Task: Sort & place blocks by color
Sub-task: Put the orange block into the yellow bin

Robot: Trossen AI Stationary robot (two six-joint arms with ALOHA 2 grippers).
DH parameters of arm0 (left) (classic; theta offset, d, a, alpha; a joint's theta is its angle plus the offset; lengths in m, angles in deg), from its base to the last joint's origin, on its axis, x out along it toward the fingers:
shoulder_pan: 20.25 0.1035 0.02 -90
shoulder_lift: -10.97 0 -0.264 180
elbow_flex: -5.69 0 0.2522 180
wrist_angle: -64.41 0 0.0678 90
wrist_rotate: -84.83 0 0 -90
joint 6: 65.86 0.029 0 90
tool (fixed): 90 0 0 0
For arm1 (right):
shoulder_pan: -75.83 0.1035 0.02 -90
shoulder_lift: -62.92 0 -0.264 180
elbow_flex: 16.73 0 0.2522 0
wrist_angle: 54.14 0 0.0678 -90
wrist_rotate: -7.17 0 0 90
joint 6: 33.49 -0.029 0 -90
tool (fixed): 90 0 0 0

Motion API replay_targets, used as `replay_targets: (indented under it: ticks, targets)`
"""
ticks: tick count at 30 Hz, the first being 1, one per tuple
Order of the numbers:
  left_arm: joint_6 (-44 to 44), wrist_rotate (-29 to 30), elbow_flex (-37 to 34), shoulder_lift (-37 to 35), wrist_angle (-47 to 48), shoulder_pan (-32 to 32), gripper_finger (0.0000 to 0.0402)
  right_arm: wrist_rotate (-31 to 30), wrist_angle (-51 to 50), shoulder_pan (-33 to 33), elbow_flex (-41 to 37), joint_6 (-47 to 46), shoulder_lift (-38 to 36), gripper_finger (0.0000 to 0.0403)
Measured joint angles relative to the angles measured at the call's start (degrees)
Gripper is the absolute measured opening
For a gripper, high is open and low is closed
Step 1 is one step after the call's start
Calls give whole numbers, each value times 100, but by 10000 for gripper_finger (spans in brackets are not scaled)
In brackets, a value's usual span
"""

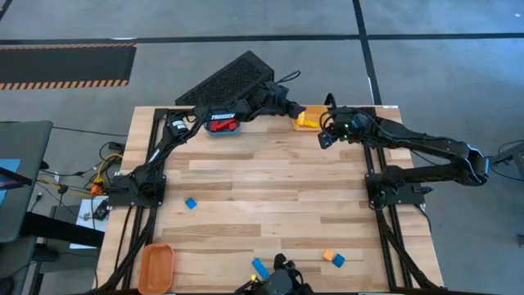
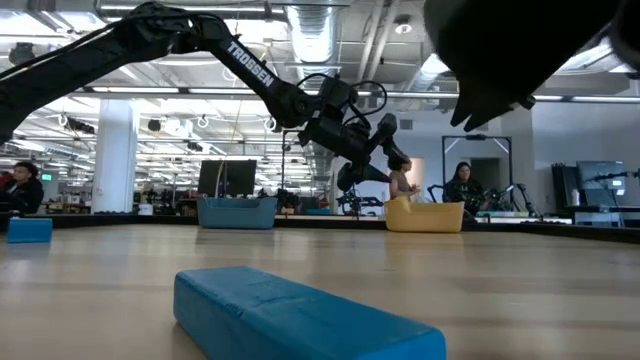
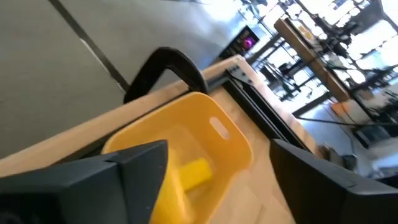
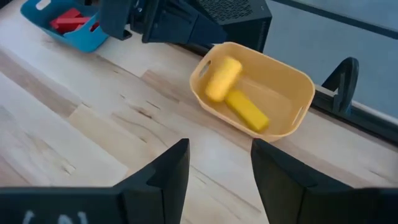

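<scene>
Hovering over the yellow bin at the far edge

We see the left gripper (image 1: 296, 109) above the yellow bin (image 4: 298, 93), fingers spread wide and holding nothing. One yellow bar lies inside the bin, and a second is just dropping in. The right gripper (image 4: 219, 168) sits just beside the bin on the right, jaws partly apart and empty.

The bin stands against the table's far edge, close to a black clamp (image 4: 344, 81) on the rim. A blue bin (image 4: 81, 38) with red blocks (image 4: 67, 20) stands farther left along that edge.

The middle of the table (image 1: 270, 188) lies open. A blue block (image 1: 191, 202) rests left of centre; a blue bar (image 1: 259, 267), an orange block (image 1: 328, 256) and another blue block (image 1: 338, 260) sit near the near edge, and an orange bin (image 1: 156, 264) by the near-left corner.
</scene>
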Motion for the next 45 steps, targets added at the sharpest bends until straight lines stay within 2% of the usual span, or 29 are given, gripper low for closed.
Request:
replay_targets:
  ticks: [3, 6, 8, 14, 20, 25, 30, 36, 40, 43, 45]
  targets:
    - [22, -302, 0, -2, -32, 0, 289, -2, 1, 29, 0, -88, 0, 188]
    - [-29, -842, 0, -9, -51, 4, 290, -2, -1, 101, 0, -104, 0, 186]
    - [-134, -1159, 0, -53, 9, 4, 282, -2, -17, 159, 0, -166, 0, 185]
    - [284, -1345, 0, -332, 316, -81, 249, -9, -100, 398, 0, -260, 0, 186]
    - [1681, -803, -16, -1174, 1755, -201, 227, 397, -678, 575, -4, -147, 0, 186]
    - [2527, -99, -682, -2151, 1929, -309, 216, 882, -650, 814, -4, -97, 0, 186]
    - [2137, 75, -2462, -3160, 878, -347, 212, 1424, -588, 1261, -118, -177, 0, 186]
    - [1560, 341, -4556, -4510, -353, -931, 212, 1717, -490, 2439, -597, -730, 2, 179]
    - [1604, 1169, -5264, -5257, -261, -1665, 212, 1620, 396, 3214, -979, -648, 7, 176]
    - [1466, 1990, -5494, -5632, 4, -2326, 212, 1504, 1345, 3570, -1180, -367, 5, 177]
    - [1064, 2664, -5529, -5740, 407, -2761, 212, 1502, 1881, 3697, -1290, -172, 11, 179]
